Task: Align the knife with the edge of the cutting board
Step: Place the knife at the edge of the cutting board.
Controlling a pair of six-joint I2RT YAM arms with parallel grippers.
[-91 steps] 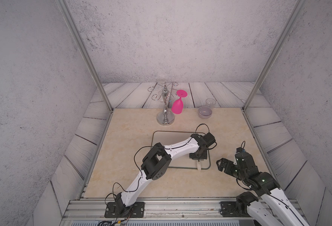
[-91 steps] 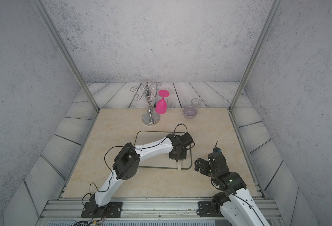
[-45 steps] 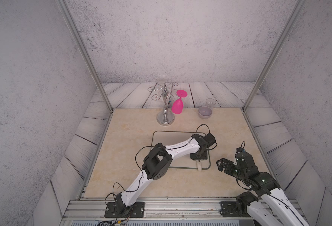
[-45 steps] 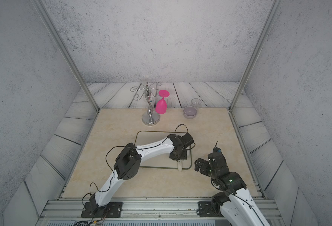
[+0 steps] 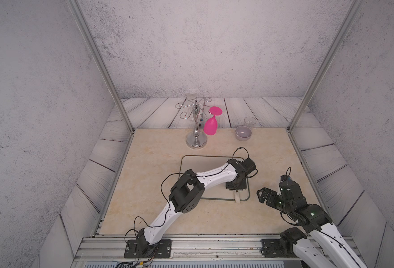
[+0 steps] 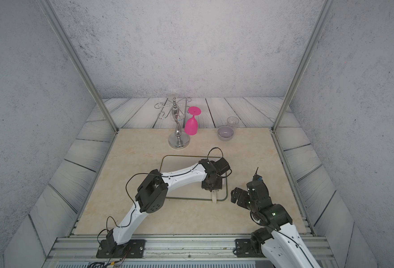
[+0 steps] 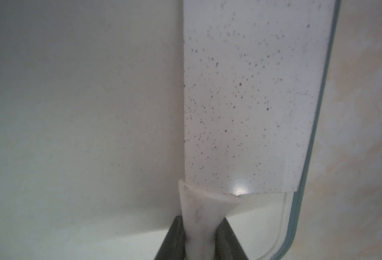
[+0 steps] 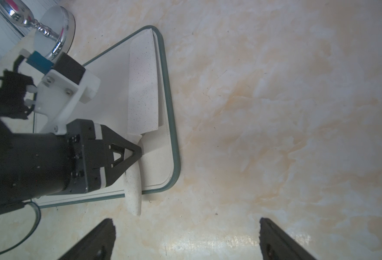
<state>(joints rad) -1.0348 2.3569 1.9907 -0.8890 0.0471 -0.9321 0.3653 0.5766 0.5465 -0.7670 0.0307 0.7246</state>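
Observation:
The cutting board point(image 5: 204, 163) point(image 6: 182, 163) lies flat mid-table, off-white with a thin green-grey rim point(image 8: 171, 126). The knife point(image 8: 143, 90) lies flat on it, its speckled whitish blade point(image 7: 241, 101) running close along the board's right-hand rim. The cream handle point(image 5: 237, 198) point(image 6: 214, 198) sticks out over the near edge. My left gripper point(image 5: 236, 187) point(image 6: 211, 185) point(image 7: 200, 219) point(image 8: 133, 153) reaches down from above, shut on the handle just behind the blade. My right gripper point(image 5: 266, 196) point(image 6: 237, 196) point(image 8: 185, 221) hovers open over bare table, right of the board's near corner, holding nothing.
A silver glass rack point(image 5: 196, 132) stands behind the board with a pink wine glass point(image 5: 211, 125) hanging upside down from it. A grey bowl point(image 5: 243, 133) and a clear cup point(image 5: 249, 121) sit at the back right. Metal posts and walls enclose the table.

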